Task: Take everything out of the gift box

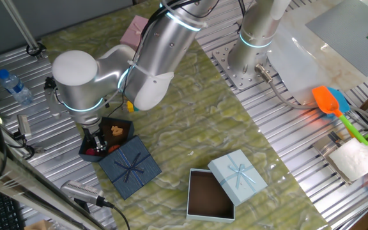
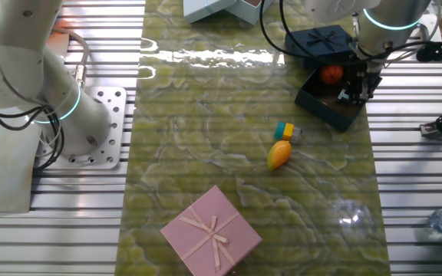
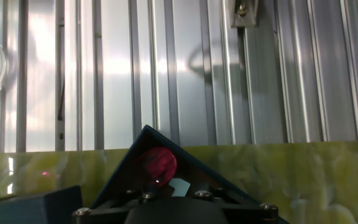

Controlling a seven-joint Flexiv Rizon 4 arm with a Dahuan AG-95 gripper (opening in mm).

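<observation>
1. Gift box sits open at the mat's edge; its ribboned lid lies touching it.
2. Gripper is lowered inside the box (jaw state cannot be determined; fingertips hidden).
3. Inside the box: an orange toy and a red toy.
4. Outside, near the box on the mat: a yellow-orange toy just beside a teal-and-yellow piece.

Bright overhead light glares off the metal slats and glossy green mat; focus stays sharp.
</observation>
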